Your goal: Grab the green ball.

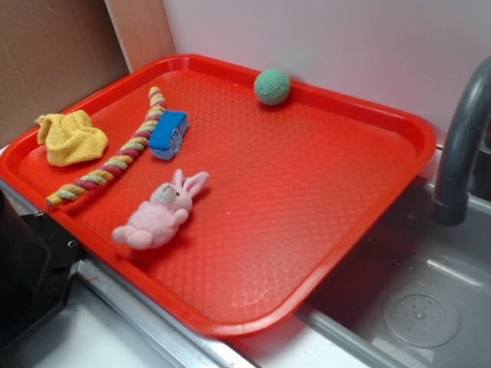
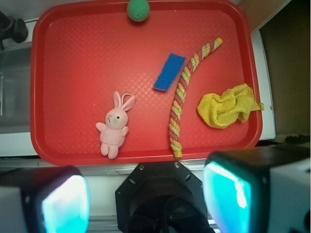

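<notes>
At far rim of the red plastic tray (image 1: 383, 123), the small teal-green crocheted ball (image 1: 272, 87) sits alone, touching the tray's wall. Elsewhere: pink plush bunny (image 1: 159, 214), blue sponge (image 1: 169, 133), striped twisted rope (image 1: 115, 158), yellow crumpled cloth (image 1: 69, 138). Tool (image 2: 146, 199) hangs above near edge, fingers spread wide, holding nothing.
</notes>
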